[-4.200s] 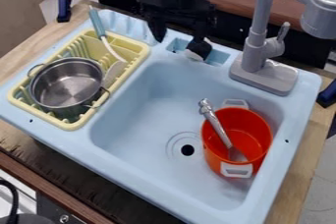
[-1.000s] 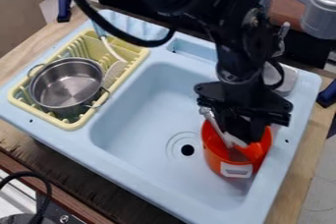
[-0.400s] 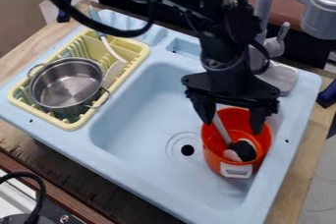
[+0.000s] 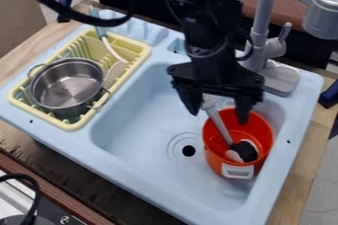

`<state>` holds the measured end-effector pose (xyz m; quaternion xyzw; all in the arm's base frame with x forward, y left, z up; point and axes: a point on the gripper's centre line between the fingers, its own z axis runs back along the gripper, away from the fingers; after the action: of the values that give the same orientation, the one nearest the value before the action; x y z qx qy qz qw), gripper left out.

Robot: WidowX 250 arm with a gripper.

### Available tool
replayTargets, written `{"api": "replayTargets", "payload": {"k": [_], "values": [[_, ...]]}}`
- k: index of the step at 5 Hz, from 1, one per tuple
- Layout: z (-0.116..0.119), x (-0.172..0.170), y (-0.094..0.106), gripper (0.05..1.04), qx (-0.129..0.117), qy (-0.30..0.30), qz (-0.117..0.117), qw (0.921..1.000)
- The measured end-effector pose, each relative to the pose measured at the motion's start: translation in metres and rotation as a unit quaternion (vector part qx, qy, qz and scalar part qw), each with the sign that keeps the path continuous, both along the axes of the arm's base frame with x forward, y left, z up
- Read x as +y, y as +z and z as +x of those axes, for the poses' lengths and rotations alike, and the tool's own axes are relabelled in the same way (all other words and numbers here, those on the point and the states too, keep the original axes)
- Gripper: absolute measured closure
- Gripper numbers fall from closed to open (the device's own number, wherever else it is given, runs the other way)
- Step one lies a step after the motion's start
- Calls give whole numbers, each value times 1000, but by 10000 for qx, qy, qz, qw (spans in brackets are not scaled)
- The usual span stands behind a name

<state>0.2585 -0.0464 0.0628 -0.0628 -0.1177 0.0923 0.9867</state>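
Gripper (image 4: 218, 117) released, spread | near orange pot (image 4: 215, 158) | utensil (image 4: 218, 123) — lower end hidden — by black-and-white item (image 4: 245, 151)

Left of centre, the basin (image 4: 142, 115) leaves room between yellow rack (image 4: 70, 127) and orange pot (image 4: 218, 159), while the faucet (image 4: 263, 21) blocks the upper right

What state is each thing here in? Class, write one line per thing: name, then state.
Claw: open, above the orange pot
Orange pot: upright, uncovered, not empty
Silver-handled utensil: leaning inside the orange pot
Black-and-white item: inside the orange pot
Metal pot: uncovered, empty
Yellow rack: loaded
Faucet: no water running
Drain hole: uncovered
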Motion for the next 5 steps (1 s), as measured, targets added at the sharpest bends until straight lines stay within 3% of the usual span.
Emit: {"api": "replayTargets", "payload": {"k": [1, 3, 5], "values": [[-7, 20, -6, 84, 143, 170, 210, 9995], [-11, 41, 4, 84, 28, 337, 158, 9993], [-21, 22, -5, 84, 120, 173, 145, 9997]]}}
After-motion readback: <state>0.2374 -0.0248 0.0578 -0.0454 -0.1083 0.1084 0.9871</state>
